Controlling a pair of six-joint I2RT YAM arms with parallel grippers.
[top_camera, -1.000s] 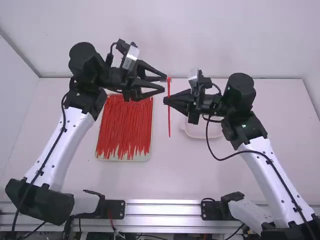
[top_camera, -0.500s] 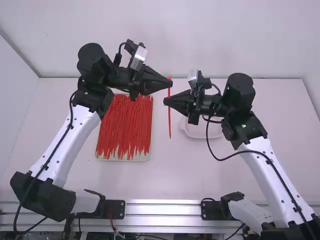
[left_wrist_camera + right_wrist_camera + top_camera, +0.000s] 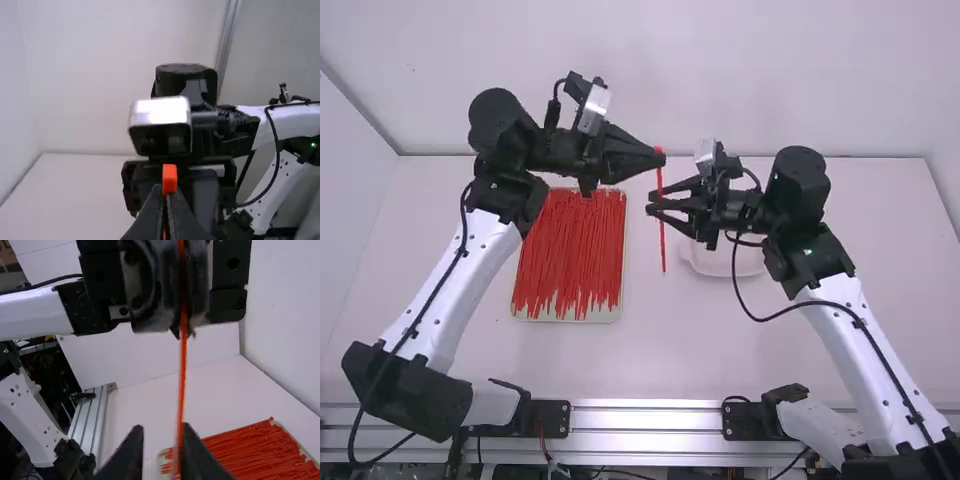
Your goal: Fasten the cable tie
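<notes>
Table [image 3: 650, 330]: white, spare ties [image 3: 570, 255] left.
Tie [image 3: 661, 225]: hangs mid-air — head pinched by my left gripper [image 3: 655, 156].
Right gripper [image 3: 161, 430]: spread, straddling it.
Tip: clamp near the tail, I'd say — then curl it headward.

Red cable tie [image 3: 662, 245], straight, unlooped, hanging vertically in mid-air, head uppermost in the left tool [image 3: 657, 157]
</notes>
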